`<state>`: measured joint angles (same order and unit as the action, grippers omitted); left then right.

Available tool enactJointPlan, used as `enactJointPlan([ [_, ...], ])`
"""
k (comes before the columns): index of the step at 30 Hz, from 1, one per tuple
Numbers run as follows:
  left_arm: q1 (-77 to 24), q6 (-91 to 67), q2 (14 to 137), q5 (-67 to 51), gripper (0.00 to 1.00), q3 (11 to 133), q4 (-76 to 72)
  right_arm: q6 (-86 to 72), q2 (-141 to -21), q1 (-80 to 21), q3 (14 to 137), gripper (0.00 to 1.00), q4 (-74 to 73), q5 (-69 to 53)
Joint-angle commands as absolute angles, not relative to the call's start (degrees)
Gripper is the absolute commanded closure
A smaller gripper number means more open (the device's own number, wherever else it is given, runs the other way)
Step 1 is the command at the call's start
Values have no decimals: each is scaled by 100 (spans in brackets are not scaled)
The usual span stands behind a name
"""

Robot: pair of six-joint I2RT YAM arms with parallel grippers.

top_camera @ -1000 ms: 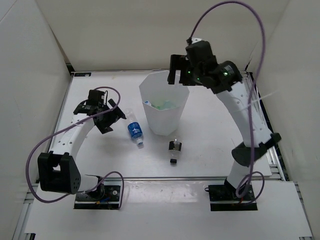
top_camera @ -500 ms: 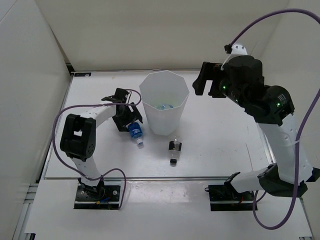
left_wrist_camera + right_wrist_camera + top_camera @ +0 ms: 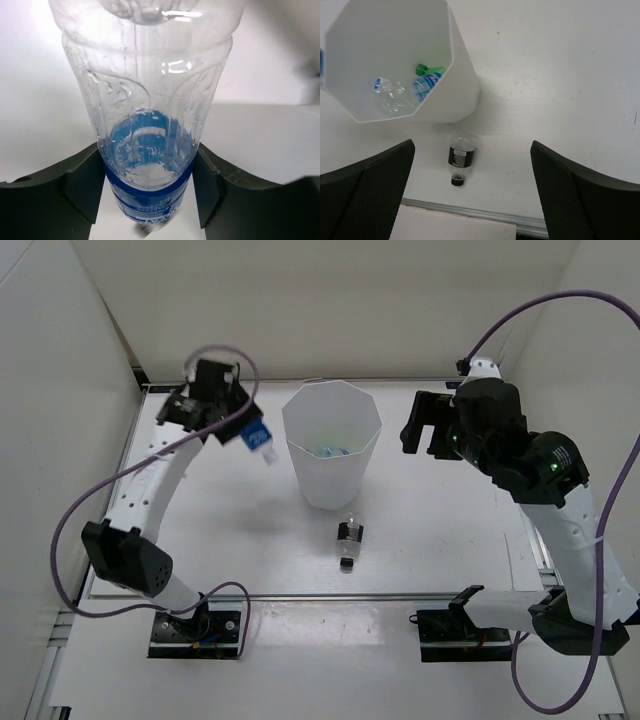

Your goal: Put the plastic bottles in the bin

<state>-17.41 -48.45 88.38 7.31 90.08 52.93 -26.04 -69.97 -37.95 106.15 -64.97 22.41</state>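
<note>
The left jaws pinch the blue-labelled bottle [image 3: 257, 437] aloft just beside the bin [image 3: 330, 480], toward the left edge of the bench [image 3: 440, 530], so carry it squarely over the rim before letting go; the right jaws hang spread.

blue-label bottle [image 3: 150, 150]: clear plastic, glossy, ribbed
black-label bottle [image 3: 460, 156]: clear plastic, glossy
bin [image 3: 330, 455]: white, matt, paper-like
table [image 3: 450, 530]: white, matt, smooth
left gripper [image 3: 148, 172]: black plastic, matt
right gripper [image 3: 472, 160]: black, finely textured
</note>
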Motion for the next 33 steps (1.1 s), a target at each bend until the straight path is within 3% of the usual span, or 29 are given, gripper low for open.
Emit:
enactJointPlan([
  [1,-1959,-4844,8533,1300,37,10902,5852,-3135,-6926,-3535,10214,0,-6617,2286],
  [3,-2144,-4703,8674,1468,35,11738,5793,-3190,-6926,-3306,9960,0,-6618,1692],
  [7,-2478,-4378,8850,933,29,11505,4818,-3445,-7040,-2753,9669,0,-6618,898],
  [13,-3523,-4175,9912,1115,21,11987,4807,-3498,-7110,-2426,9300,0,-6565,239],
  [14,-3655,-4175,10010,1282,17,12075,4938,-3498,-7110,-2374,9221,0,-6513,185],
  [15,-3900,-4227,10080,1457,0,12154,5070,-3498,-7041,-2373,9011,0,-6513,185],
  [18,-4139,-4447,10029,2126,0,12375,5423,-3551,-6821,-2251,8415,0,-6451,132],
  [25,-4140,-4395,8378,3180,0,11524,5290,-3463,-6144,-2250,5971,4,-4477,-2089],
  [29,-4035,-4859,7174,3778,0,10321,5833,-3586,-5539,-2329,4714,4,-2337,-2232],
  [33,-3902,-5562,5927,3788,0,8679,6343,-3771,-6115,-2521,3947,4,-1592,-2242],
])
